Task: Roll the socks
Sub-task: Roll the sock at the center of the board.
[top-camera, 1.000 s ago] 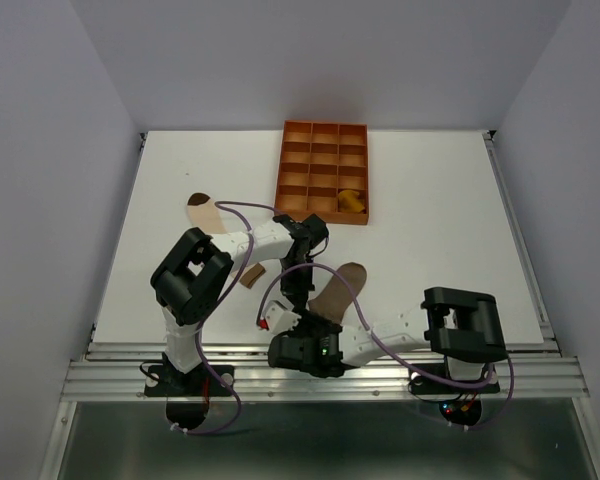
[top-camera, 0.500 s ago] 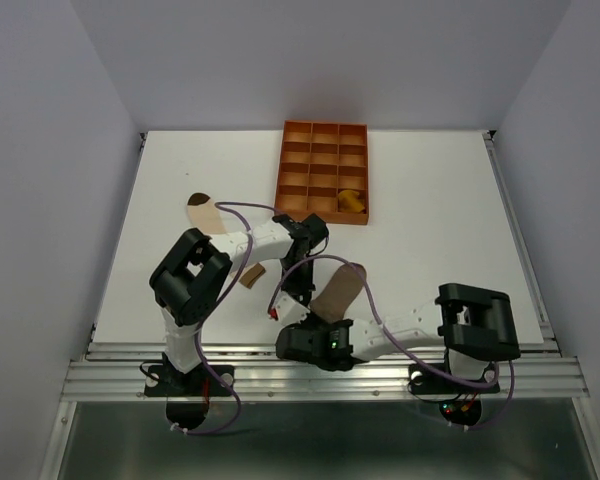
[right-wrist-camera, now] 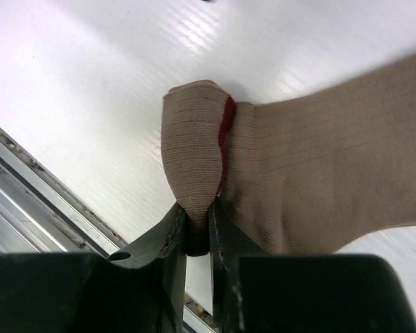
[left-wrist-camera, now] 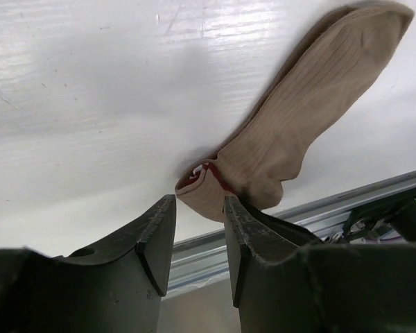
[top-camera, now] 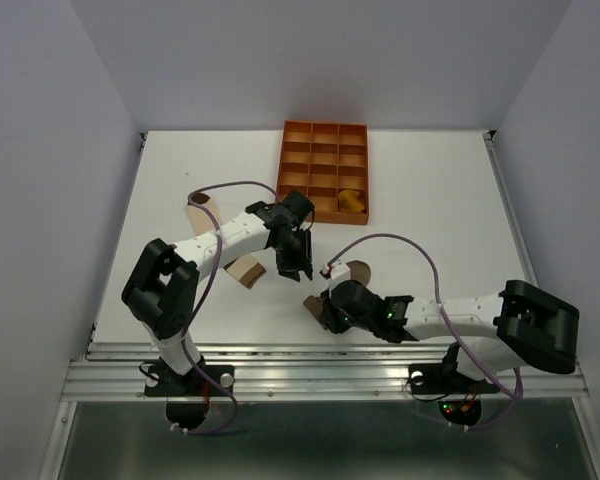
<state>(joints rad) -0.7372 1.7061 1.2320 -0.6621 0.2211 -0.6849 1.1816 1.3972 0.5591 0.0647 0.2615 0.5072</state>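
The taupe-brown sock (right-wrist-camera: 319, 173) lies flat near the table's front edge, its near end folded over and showing a red lining. My right gripper (right-wrist-camera: 197, 229) is shut on that folded end (right-wrist-camera: 194, 146); from above it (top-camera: 325, 311) sits at the sock's (top-camera: 357, 272) near-left end. My left gripper (left-wrist-camera: 200, 229) is open, hovering just short of the same folded end (left-wrist-camera: 202, 191) with nothing between its fingers; from above it (top-camera: 294, 262) hangs a little behind the sock. The cream sock (top-camera: 246, 271) lies partly under the left arm. The mustard-yellow sock (top-camera: 352, 200) sits in the tray.
The orange gridded tray (top-camera: 298, 165) stands at the back centre. The metal rail (top-camera: 120, 350) runs along the table's front edge, close to the right gripper. Purple cables loop over both arms.
The left gripper opened, let go of the sock's end and drew back from it. The right gripper shut on the folded end, and the right arm's elbow swung out to the right.
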